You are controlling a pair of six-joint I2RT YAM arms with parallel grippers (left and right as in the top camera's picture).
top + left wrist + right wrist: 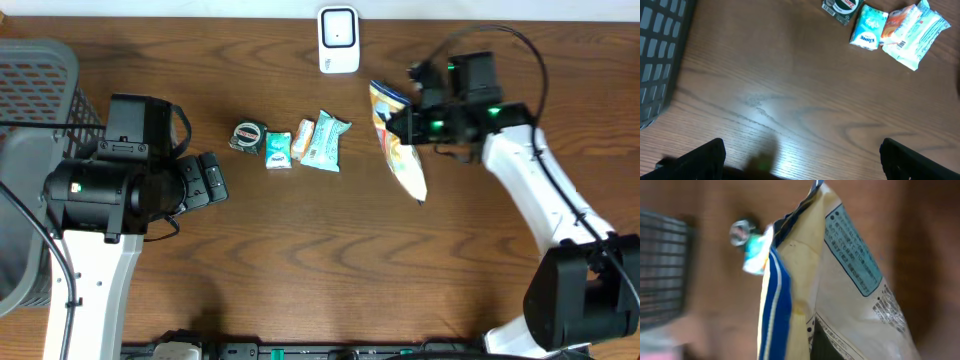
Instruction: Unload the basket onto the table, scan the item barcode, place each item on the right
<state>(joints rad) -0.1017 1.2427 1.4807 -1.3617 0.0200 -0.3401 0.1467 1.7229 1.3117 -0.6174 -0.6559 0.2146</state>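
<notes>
The item is a cream snack bag [403, 152] with a blue stripe, and my right gripper [398, 125] is shut on its upper part. It hangs tilted above the table, to the right of and below the white scanner [338, 40] at the back edge. In the right wrist view the bag [840, 290] takes up the middle and lower right of the frame and covers my fingertips. Its back panel faces the camera with a blue label and a block of fine black print [889, 308]; the blur keeps me from picking out a barcode. My left gripper [213, 180] is open and empty above bare wood [802, 160].
A row of small goods lies mid-table: a squarish dark green tape measure, a Kleenex pack [278, 149], an orange packet [303, 140] and a teal packet [326, 140]. A grey basket [35, 90] stands at the left edge, also seen as the basket [660, 55] in the left wrist view.
</notes>
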